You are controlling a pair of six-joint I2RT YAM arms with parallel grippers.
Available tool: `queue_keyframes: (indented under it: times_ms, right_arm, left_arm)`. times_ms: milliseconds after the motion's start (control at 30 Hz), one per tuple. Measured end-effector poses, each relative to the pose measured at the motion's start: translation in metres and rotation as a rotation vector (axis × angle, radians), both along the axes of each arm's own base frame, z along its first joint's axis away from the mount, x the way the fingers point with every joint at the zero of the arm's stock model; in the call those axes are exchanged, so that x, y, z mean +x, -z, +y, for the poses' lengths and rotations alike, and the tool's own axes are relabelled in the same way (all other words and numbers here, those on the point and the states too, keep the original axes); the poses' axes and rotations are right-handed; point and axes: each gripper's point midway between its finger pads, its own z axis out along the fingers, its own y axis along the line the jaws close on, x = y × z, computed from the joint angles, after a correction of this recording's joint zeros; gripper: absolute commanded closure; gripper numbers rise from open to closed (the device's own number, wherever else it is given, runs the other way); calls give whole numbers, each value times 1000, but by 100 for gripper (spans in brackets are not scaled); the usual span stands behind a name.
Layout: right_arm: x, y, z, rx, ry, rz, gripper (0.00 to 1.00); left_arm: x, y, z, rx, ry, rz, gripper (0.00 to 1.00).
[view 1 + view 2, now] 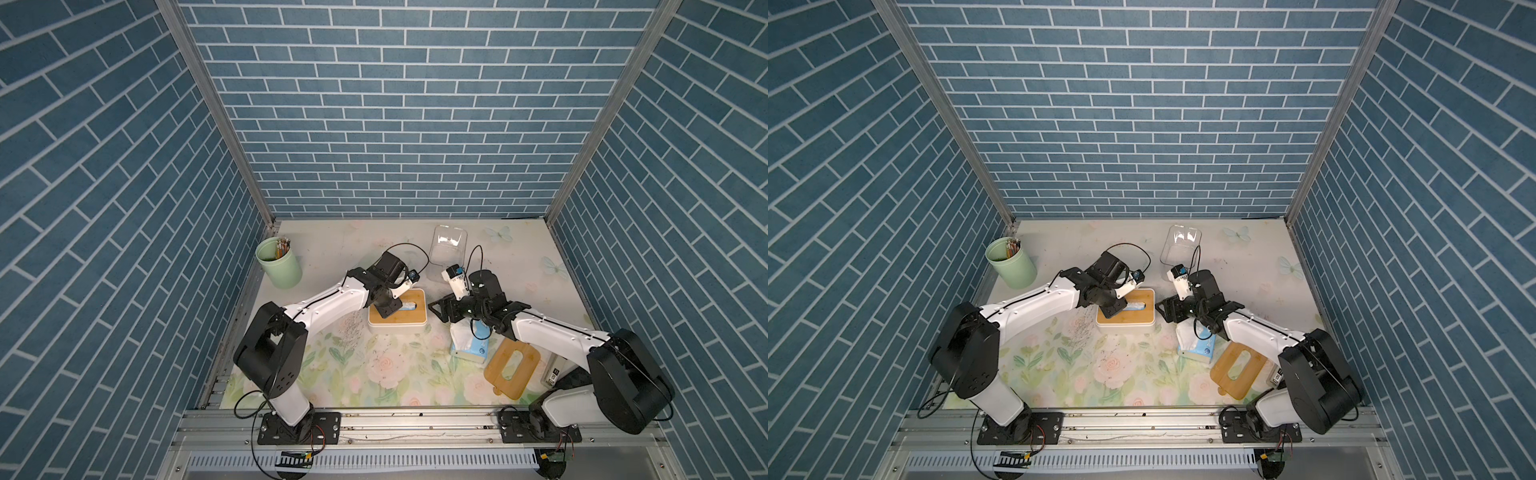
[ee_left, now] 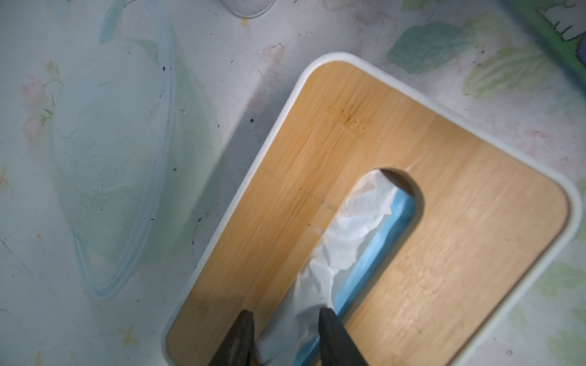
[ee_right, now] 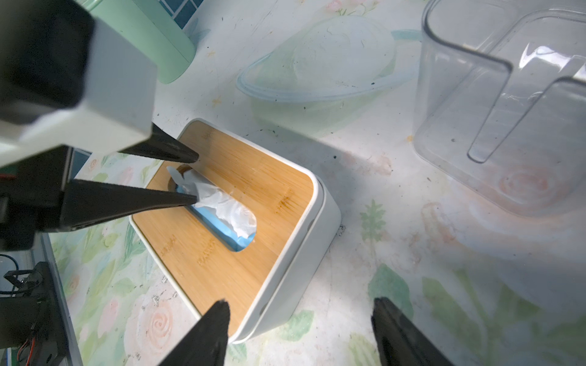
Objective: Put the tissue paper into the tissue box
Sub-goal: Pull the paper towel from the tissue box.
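The tissue box point(image 1: 409, 328) is white with a slotted bamboo lid point(image 2: 459, 253) and stands mid-table. Through the slot show crumpled white tissue paper point(image 2: 348, 228) and the blue wrap point(image 3: 222, 228) of a pack inside. My left gripper point(image 2: 285, 312) hovers over the slot's left end, open, with a tuft of the tissue point(image 3: 180, 177) loose between its fingers. My right gripper point(image 3: 301, 305) is open and empty. It hangs just off the box's right end point(image 1: 436, 309).
A second blue-and-white tissue pack point(image 1: 469, 340) lies under the right arm, next to a spare bamboo lid point(image 1: 513, 368). A clear plastic container point(image 1: 449, 249) stands behind the box. A green cup of pencils point(image 1: 278, 264) sits at the back left.
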Motion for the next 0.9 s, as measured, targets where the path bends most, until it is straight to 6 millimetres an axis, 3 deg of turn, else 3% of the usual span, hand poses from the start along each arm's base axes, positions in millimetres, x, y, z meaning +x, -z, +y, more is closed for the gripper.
queue_keyframes:
  times_ms: [133, 200, 633, 900]
  right_arm:
    - [0, 0, 0, 0, 0, 1, 26]
    - [0, 0, 0, -1, 0, 1, 25]
    - [-1, 2, -1, -2, 1, 3, 25]
    - [0, 2, -1, -1, 1, 1, 25]
  left_arm:
    - [0, 1, -1, -6, -4, 12, 91]
    - [-1, 2, -3, -11, 2, 24, 96]
    - [-4, 1, -5, -45, 15, 55, 100]
    - [-12, -19, -6, -112, 37, 48, 100]
